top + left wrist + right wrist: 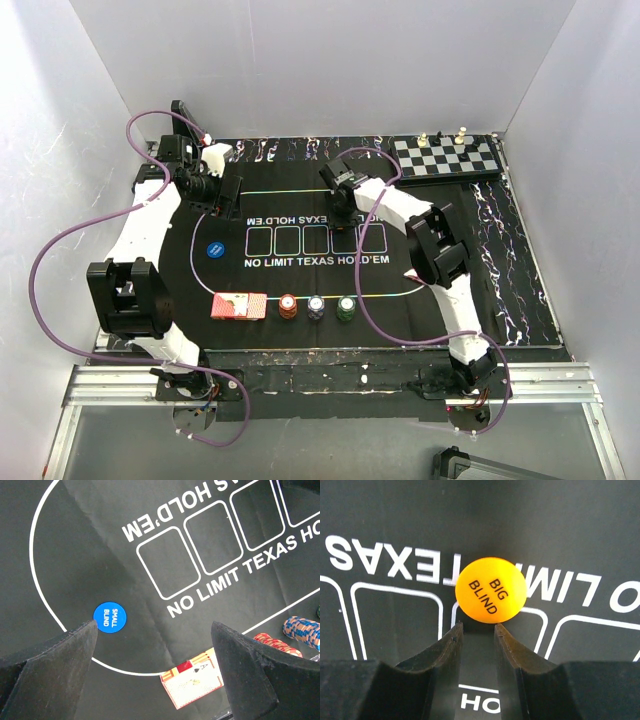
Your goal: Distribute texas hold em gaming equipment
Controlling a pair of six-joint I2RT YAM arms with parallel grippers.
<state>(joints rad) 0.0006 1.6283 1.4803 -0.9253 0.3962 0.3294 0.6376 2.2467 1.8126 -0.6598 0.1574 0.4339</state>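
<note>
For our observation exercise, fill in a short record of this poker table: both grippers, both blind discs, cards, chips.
BIG BLIND disc: yellow, at the printed card boxes
SMALL BLIND disc: blue, flat at the mat's left end
Left gripper: open wide, empty
Right gripper: jaws narrowly apart, nothing between, tips at BIG BLIND disc's near edge
Cards: mat's near edge, an ace showing
Chips: three stacks right of cards

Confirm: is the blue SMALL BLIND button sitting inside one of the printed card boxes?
No, the SMALL BLIND button lies on bare mat, well apart from the card boxes.
</note>
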